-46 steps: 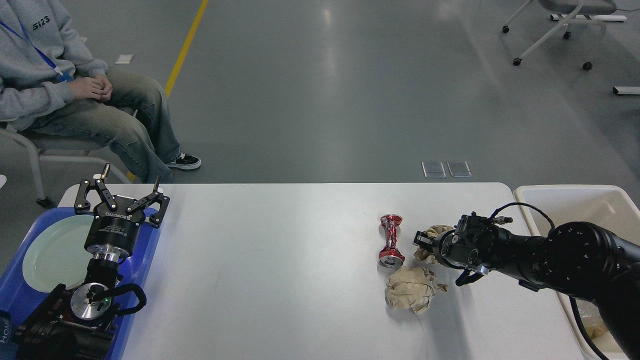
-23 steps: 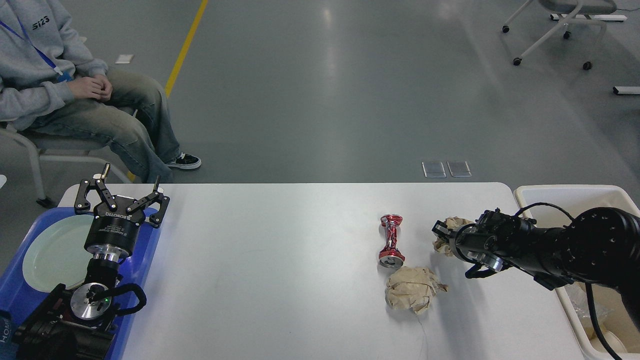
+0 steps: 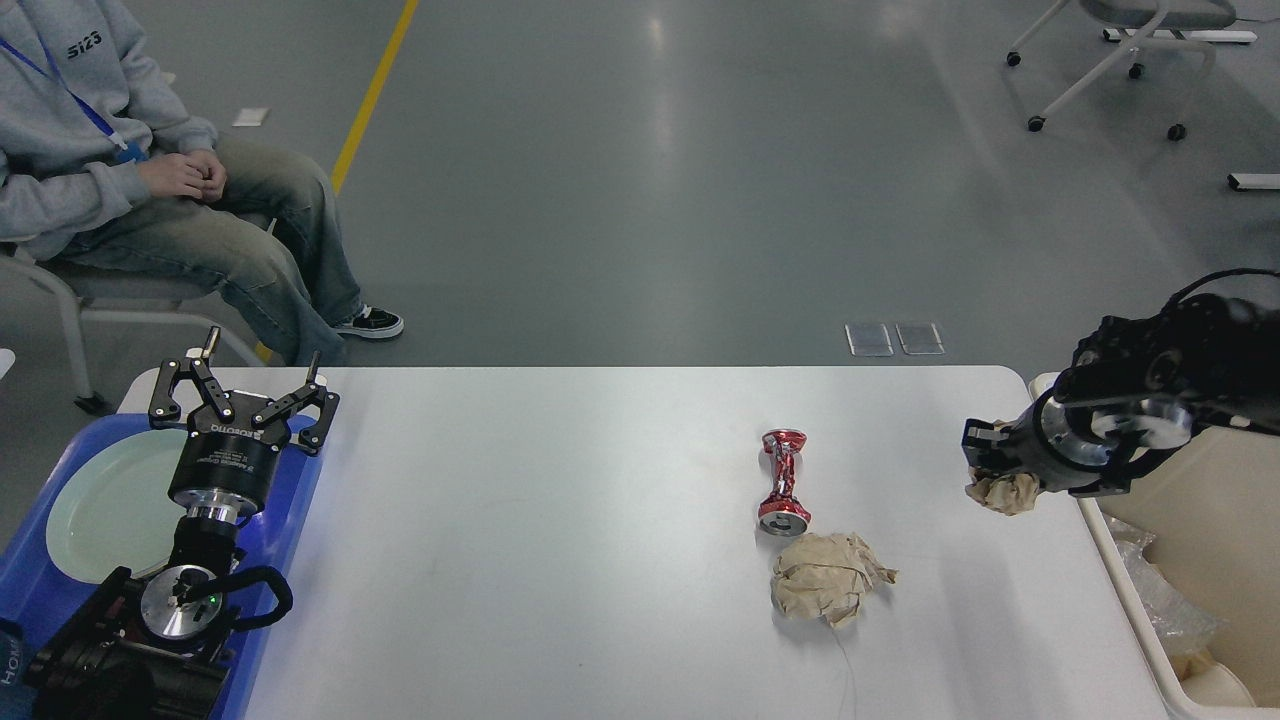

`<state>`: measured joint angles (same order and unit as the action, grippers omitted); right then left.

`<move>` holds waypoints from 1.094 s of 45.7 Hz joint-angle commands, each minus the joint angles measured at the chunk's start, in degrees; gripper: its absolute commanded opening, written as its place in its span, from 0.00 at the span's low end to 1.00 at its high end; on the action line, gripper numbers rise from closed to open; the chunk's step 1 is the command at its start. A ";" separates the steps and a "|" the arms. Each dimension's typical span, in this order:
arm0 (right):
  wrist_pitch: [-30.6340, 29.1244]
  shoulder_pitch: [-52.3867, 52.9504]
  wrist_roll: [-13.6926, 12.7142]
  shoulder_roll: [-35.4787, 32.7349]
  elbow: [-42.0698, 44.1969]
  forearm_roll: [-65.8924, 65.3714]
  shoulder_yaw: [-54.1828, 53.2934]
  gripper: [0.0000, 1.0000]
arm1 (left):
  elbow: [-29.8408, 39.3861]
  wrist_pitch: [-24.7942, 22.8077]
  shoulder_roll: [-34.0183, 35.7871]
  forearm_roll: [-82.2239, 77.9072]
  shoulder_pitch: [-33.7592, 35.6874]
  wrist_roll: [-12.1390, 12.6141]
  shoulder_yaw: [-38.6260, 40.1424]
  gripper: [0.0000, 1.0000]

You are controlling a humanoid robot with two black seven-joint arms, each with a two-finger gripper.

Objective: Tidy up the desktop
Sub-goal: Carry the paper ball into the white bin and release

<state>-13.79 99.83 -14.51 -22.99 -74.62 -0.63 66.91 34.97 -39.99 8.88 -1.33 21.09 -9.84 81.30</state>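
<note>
The white desktop (image 3: 560,520) fills the lower part of the head view. A crushed red can (image 3: 783,481) lies right of its middle, and a crumpled brown paper ball (image 3: 829,577) lies just in front of the can. My right gripper (image 3: 990,470) is shut on a second, smaller brown paper wad (image 3: 1003,492) and holds it above the desktop near the right edge, next to the beige bin. My left gripper (image 3: 243,388) is open and empty, pointing up above the blue tray at the far left.
A blue tray (image 3: 285,530) with a pale green plate (image 3: 105,505) sits at the left end. A beige bin (image 3: 1215,520) with waste in it stands off the right edge. A seated person (image 3: 150,190) is beyond the far left corner.
My right gripper has lifted the small paper wad off the desktop beside the can and carried it right and up toward the bin. The left arm has not moved.
</note>
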 commanded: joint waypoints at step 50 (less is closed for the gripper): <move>4.20 -58.07 0.80 -10.16 57.90 -17.21 -38.78 0.00 | 0.01 0.00 0.00 -0.07 0.00 0.00 0.00 0.96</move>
<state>-15.47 51.61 -13.81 -41.66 -28.67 -17.92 32.42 34.96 -39.99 8.88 -1.40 21.09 -9.84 81.30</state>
